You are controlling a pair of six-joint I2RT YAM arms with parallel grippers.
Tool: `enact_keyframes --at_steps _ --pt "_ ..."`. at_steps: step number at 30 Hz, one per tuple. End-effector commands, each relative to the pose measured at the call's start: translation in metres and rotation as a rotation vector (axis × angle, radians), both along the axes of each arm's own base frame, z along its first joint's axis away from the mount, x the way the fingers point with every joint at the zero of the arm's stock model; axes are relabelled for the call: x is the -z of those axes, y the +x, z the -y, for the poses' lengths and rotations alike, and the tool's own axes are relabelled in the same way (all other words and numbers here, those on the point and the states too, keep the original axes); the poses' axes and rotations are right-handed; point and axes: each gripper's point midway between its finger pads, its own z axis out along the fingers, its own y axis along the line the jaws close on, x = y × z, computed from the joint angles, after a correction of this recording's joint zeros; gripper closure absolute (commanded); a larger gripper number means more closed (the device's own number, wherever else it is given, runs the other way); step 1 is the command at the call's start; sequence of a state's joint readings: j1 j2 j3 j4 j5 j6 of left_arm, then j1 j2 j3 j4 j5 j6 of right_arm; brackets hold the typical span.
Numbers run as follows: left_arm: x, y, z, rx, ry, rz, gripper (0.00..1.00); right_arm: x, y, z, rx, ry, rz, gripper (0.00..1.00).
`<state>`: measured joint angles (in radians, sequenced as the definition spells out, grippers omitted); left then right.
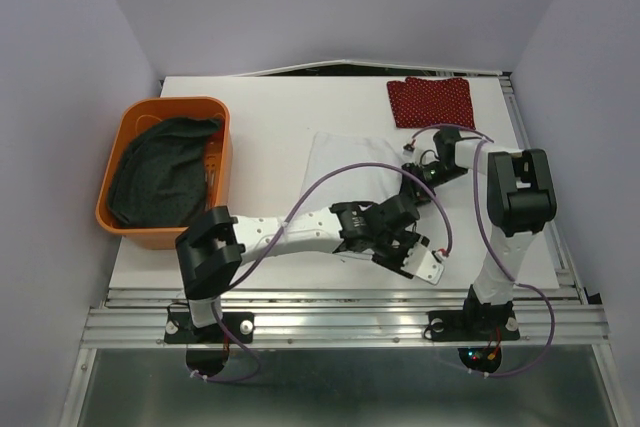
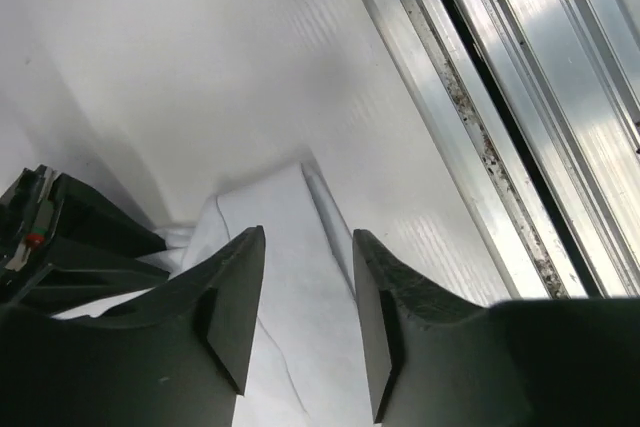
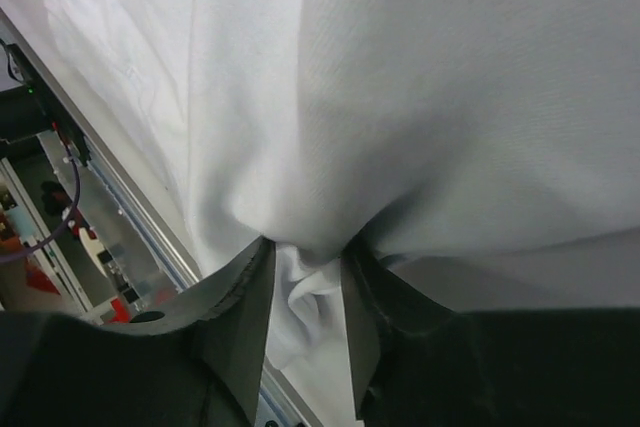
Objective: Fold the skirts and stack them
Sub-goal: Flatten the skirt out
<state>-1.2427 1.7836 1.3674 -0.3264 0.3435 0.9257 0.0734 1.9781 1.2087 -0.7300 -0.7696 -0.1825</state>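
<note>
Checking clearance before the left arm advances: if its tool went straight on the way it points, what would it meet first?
The white skirt: its corner lies just ahead of the left tool, between its open jaws, with the table beneath. Depth is unclear, so it may be very close.

Orange basket (image 1: pixel 172 103) on white table (image 1: pixel 275 127)

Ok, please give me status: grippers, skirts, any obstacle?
Right gripper shut on white skirt. Left gripper open over its corner. Red skirt folded far right; grey skirt in basket. No obstacle seen.
</note>
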Motion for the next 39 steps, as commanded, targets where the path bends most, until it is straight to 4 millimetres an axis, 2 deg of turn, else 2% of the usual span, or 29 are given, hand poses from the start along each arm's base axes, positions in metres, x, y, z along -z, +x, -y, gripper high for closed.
enact_keyframes --at_steps 1,2,3,4,6,7,9,10,11,13,15,16,18,19,22,25,27,30,31,32,33,34,35,36,37,39 --pt "-0.048 0.012 -0.012 -0.166 -0.125 -0.120 0.46 -0.022 0.020 0.000 -0.035 -0.011 0.121 0.54" --pt "-0.064 0.016 -0.018 -0.237 -0.164 -0.172 0.45 -0.036 0.024 -0.001 -0.040 0.001 0.157 0.50" --pt "-0.071 0.024 -0.025 -0.287 -0.180 -0.204 0.45 -0.046 0.027 -0.002 -0.044 0.010 0.180 0.47" --pt "-0.076 0.049 -0.039 -0.370 -0.201 -0.240 0.45 -0.055 0.027 -0.002 -0.046 0.008 0.184 0.43" --pt "-0.082 0.070 -0.064 -0.474 -0.218 -0.304 0.46 -0.085 0.039 -0.001 -0.049 -0.003 0.271 0.42" --pt "-0.077 0.097 -0.089 -0.595 -0.205 -0.341 0.48 -0.092 0.041 0.005 -0.040 -0.042 0.289 0.42" --pt "-0.068 0.123 -0.118 -0.725 -0.188 -0.386 0.50 -0.114 0.045 0.011 -0.009 -0.083 0.355 0.41" --pt "-0.064 0.149 -0.146 -0.863 -0.199 -0.438 0.51 -0.114 0.046 0.018 0.014 -0.130 0.367 0.39" --pt "-0.059 0.158 -0.160 -0.927 -0.199 -0.476 0.51 -0.114 0.043 0.021 0.040 -0.152 0.359 0.38" --pt "-0.045 0.169 -0.187 -1.051 -0.202 -0.547 0.51 -0.106 0.026 0.027 0.043 -0.188 0.313 0.38" --pt "-0.030 0.172 -0.210 -1.157 -0.196 -0.619 0.51 -0.096 0.009 0.029 0.056 -0.198 0.247 0.37" --pt "-0.025 0.170 -0.216 -1.187 -0.193 -0.637 0.51 -0.083 -0.010 0.028 0.055 -0.193 0.177 0.36" --pt "-0.014 0.163 -0.224 -1.253 -0.191 -0.671 0.51 -0.076 -0.030 0.026 0.088 -0.177 0.103 0.36" --pt "-0.009 0.160 -0.226 -1.276 -0.189 -0.681 0.51 -0.065 -0.039 0.021 0.108 -0.149 0.072 0.37" --pt "0.014 0.148 -0.237 -1.367 -0.178 -0.732 0.51 -0.070 -0.038 0.021 0.136 -0.163 0.102 0.34" --pt "0.016 0.143 -0.240 -1.337 -0.196 -0.767 0.50 -0.073 -0.047 0.014 0.027 -0.103 0.086 0.32" --pt "0.007 0.143 -0.241 -1.259 -0.188 -0.726 0.51 -0.079 -0.035 0.022 -0.120 -0.128 0.230 0.32" --pt "-0.011 0.138 -0.243 -0.991 -0.114 -0.569 0.51 -0.077 -0.020 0.053 -0.395 -0.296 0.613 0.33" --pt "-0.013 0.135 -0.247 -0.915 -0.085 -0.517 0.51 -0.097 -0.019 0.061 -0.466 -0.356 0.799 0.33" --pt "-0.008 0.136 -0.258 -0.799 -0.019 -0.386 0.51 -0.103 -0.008 0.068 -0.547 -0.427 0.967 0.32" --pt "-0.008 0.138 -0.264 -0.746 0.002 -0.307 0.50 -0.078 -0.025 0.073 -0.761 -0.461 1.073 0.33" --pt "-0.004 0.143 -0.274 -0.708 0.039 -0.216 0.50 -0.098 -0.025 0.069 -0.812 -0.498 1.258 0.33" --pt "-0.001 0.144 -0.280 -0.654 0.062 -0.144 0.49 -0.096 -0.032 0.065 -0.885 -0.500 1.345 0.33" --pt "0.002 0.142 -0.286 -0.529 0.082 -0.020 0.47 -0.081 -0.045 0.061 -1.022 -0.490 1.428 0.33" --pt "0.005 0.144 -0.291 -0.499 0.097 0.036 0.46 -0.089 -0.057 0.049 -1.075 -0.440 1.528 0.33" --pt "0.004 0.145 -0.290 -0.430 0.086 0.124 0.44 -0.086 -0.070 0.038 -1.192 -0.395 1.635 0.33"
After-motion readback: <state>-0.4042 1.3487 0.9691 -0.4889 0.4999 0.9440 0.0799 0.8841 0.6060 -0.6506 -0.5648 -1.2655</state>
